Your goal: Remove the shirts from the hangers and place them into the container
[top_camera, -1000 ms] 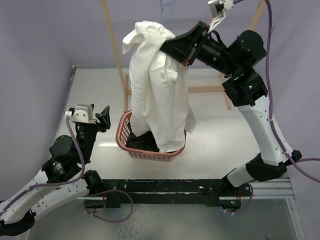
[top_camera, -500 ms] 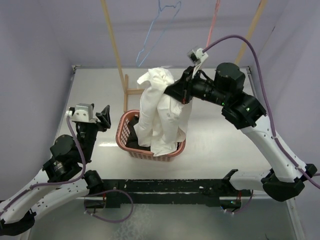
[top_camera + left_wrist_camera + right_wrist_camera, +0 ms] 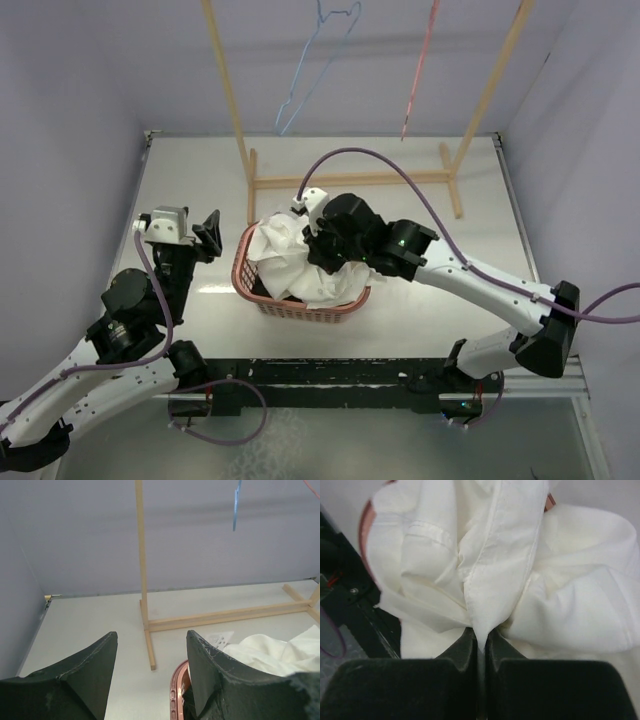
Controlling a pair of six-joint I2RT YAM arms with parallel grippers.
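The white shirt [image 3: 285, 258] lies bunched in the salmon-pink container [image 3: 243, 268], on top of a dark shirt [image 3: 272, 288] that shows only at the near side. My right gripper [image 3: 480, 639] is low over the container and shut on a fold of the white shirt [image 3: 495, 555]. My left gripper [image 3: 207, 235] stands open and empty just left of the container [image 3: 178, 686], fingers pointing at the rack. Two bare hangers, light blue [image 3: 318, 62] and pink [image 3: 420, 62], hang from the rack above the table's far side.
A wooden rack stands behind the container, with a slanted pole [image 3: 228, 95] at the left, another pole [image 3: 492, 90] at the right and a base bar [image 3: 350, 181] across the table. Purple walls close in the back and sides.
My right arm has swung down from beside the rack and lowered the white shirt into the container, where it has crumpled. The left arm has not moved.
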